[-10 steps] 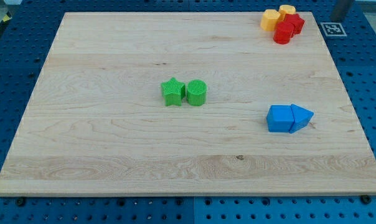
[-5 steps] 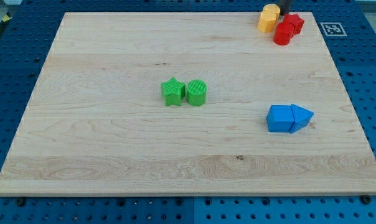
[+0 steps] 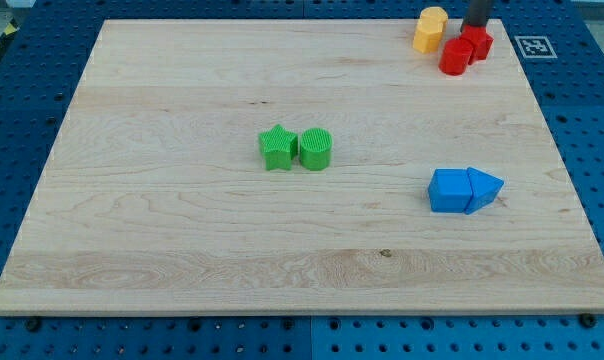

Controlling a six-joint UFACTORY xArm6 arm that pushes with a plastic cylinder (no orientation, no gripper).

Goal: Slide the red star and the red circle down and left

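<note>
Red star [image 3: 478, 43] and red circle [image 3: 454, 54] sit touching at the far right corner of the pale wooden bench [image 3: 182, 220], which rests on a blue pegboard [image 3: 592, 150]. The rod is cut off by the view's top; its tip [image 3: 475, 29] meets the star's far edge, hiding part of it. No pincer shows, so its state cannot be told. A yellow block [image 3: 430, 28] lies just left. Mid-bench stand a green star [image 3: 276, 148] and green cylinder [image 3: 316, 149]; two blue blocks [image 3: 464, 189] lie right.

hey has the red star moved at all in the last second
Yes. The red star has slid slightly right and down against the board's top right corner, with my tip right behind it.
</note>
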